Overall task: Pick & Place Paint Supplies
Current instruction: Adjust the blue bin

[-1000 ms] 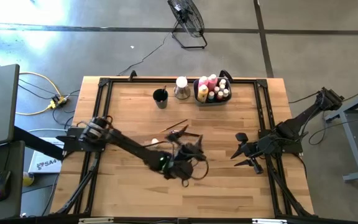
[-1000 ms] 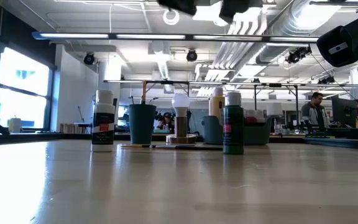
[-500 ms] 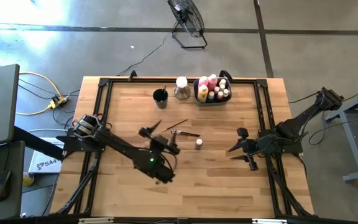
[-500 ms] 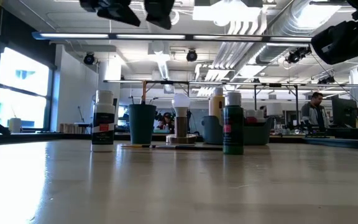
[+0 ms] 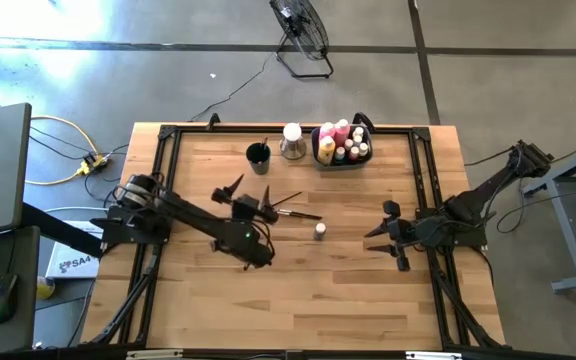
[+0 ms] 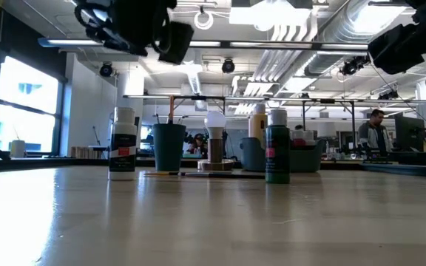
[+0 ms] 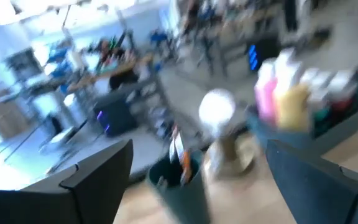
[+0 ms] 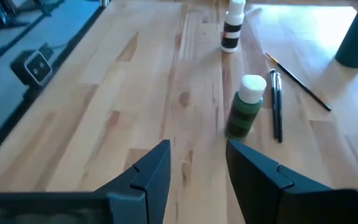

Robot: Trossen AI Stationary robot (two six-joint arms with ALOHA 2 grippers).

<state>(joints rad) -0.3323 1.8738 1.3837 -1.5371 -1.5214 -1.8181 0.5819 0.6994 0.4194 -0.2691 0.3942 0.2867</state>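
A green paint bottle with a white cap (image 5: pixel 320 230) (image 8: pixel 244 109) stands upright on the wooden table near its middle. Three thin brushes (image 5: pixel 293 207) (image 8: pixel 276 106) lie flat beside it. A white bottle with a black label (image 8: pixel 232 28) (image 6: pixel 123 144) stands farther left. My left gripper (image 5: pixel 251 195) (image 7: pixel 199 149) hangs open above the table left of the brushes, pointing level toward the far edge. My right gripper (image 5: pixel 393 235) (image 8: pixel 197 149) hovers open at the right, pointing at the green bottle; nothing is between its fingers.
At the far edge a dark bin (image 5: pixel 343 150) (image 7: pixel 328 124) holds pink, yellow and other bottles. Left of it stand a white-topped object (image 5: pixel 292 142) and a dark cup (image 5: pixel 258 157) (image 7: pixel 179 180) with a brush in it. A black frame (image 5: pixel 168 135) rims the table.
My left gripper has swung from above the table's middle toward the left and far edges, sinking a little and rolling its wrist, staying open. The green bottle, which it hid in the high view, now shows. My right gripper has turned slightly in place.
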